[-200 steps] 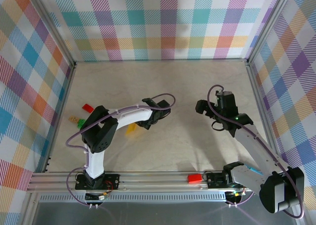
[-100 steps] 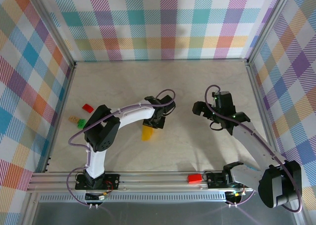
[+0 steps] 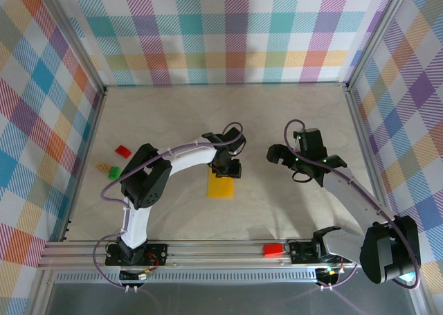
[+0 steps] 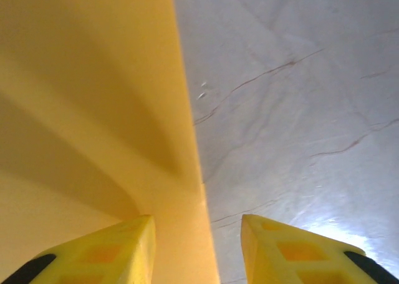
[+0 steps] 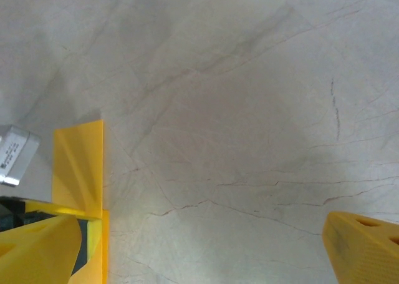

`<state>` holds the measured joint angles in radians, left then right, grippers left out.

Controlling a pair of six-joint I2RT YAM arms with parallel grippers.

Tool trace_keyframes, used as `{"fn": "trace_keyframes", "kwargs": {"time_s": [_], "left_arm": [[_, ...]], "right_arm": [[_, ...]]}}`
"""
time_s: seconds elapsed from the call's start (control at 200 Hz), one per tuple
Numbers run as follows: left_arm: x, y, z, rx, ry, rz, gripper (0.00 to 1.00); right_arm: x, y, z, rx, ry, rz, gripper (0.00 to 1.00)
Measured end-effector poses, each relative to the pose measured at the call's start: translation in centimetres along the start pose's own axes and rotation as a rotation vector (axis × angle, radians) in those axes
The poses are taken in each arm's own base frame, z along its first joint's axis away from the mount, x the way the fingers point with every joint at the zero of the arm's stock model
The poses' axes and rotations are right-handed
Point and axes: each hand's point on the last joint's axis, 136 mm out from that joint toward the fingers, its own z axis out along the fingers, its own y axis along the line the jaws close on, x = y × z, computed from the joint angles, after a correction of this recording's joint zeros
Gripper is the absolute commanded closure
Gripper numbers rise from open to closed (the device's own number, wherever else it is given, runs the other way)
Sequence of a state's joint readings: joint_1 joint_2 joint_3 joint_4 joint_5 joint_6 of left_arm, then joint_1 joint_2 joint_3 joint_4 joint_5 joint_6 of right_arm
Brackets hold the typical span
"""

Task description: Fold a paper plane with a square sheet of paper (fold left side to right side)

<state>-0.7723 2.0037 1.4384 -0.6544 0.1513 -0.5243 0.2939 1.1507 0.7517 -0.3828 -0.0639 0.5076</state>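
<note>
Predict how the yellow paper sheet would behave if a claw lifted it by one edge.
Probably floppy, though the yellow paper sheet lies flat in the left wrist view. Likely very light, being thin enough to lie nearly flat on the table. It may slide when pushed, since that marbled surface looks smooth.

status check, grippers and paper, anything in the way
Left gripper open, straddling the edge of the square sheet of paper. Right gripper open, empty, right of the sheet. Small blocks far left, not blocking.
</note>
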Motion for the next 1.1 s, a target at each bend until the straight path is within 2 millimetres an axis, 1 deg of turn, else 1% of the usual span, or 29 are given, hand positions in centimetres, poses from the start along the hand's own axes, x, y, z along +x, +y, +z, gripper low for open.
{"fn": "trace_keyframes", "kwargs": {"time_s": [0.1, 0.16, 0.255, 0.395, 0.475, 0.575, 0.605, 0.63, 0.66, 0.715, 0.8, 0.875, 0.995, 1.1], "left_arm": [[-1.1, -0.6, -0.3, 0.076, -0.016, -0.024, 0.55], [-1.6, -0.6, -0.7, 0.122, -0.034, -0.035, 0.54], [-2.2, 0.1, -2.3, 0.187, -0.078, -0.058, 0.53], [-3.2, 1.6, -5.7, 0.267, -0.190, -0.079, 0.52], [-3.6, 2.6, -7.6, 0.308, -0.267, -0.089, 0.51], [-3.7, 4.1, -8.8, 0.348, -0.334, -0.105, 0.51], [-3.6, 4.7, -9.0, 0.358, -0.349, -0.113, 0.51], [-3.5, 5.2, -9.0, 0.363, -0.358, -0.121, 0.51], [-3.4, 5.7, -9.0, 0.372, -0.369, -0.130, 0.51], [-3.0, 6.8, -9.0, 0.391, -0.385, -0.152, 0.51], [-2.5, 8.3, -8.9, 0.419, -0.409, -0.189, 0.51], [-2.0, 9.2, -9.1, 0.443, -0.426, -0.218, 0.51], [-2.0, 9.8, -9.6, 0.463, -0.447, -0.230, 0.53], [-2.1, 9.5, -10.0, 0.481, -0.457, -0.218, 0.54]], "right_arm": [[0.6, 0.5, 0.4, -0.030, 0.035, 0.003, 0.01], [1.0, 0.8, 0.7, -0.055, 0.064, 0.007, 0.00], [1.8, 1.8, 1.4, -0.113, 0.119, 0.023, 0.08], [2.7, 3.6, 2.8, -0.225, 0.198, 0.075, 0.21], [3.4, 4.8, 4.1, -0.285, 0.249, 0.099, 0.25], [5.0, 6.2, 5.7, -0.328, 0.323, 0.114, 0.32], [5.7, 6.7, 6.3, -0.339, 0.352, 0.114, 0.36], [6.1, 7.1, 6.6, -0.345, 0.370, 0.117, 0.42], [6.7, 7.7, 7.2, -0.354, 0.395, 0.118, 0.48], [7.5, 8.7, 8.1, -0.371, 0.428, 0.112, 0.54], [8.3, 10.1, 9.4, -0.392, 0.462, 0.106, 0.65], [8.8, 11.2, 10.4, -0.406, 0.484, 0.092, 0.80], [9.1, 11.9, 11.6, -0.415, 0.497, 0.101, 0.90], [9.3, 11.9, 12.5, -0.412, 0.509, 0.108, 0.96]]}}
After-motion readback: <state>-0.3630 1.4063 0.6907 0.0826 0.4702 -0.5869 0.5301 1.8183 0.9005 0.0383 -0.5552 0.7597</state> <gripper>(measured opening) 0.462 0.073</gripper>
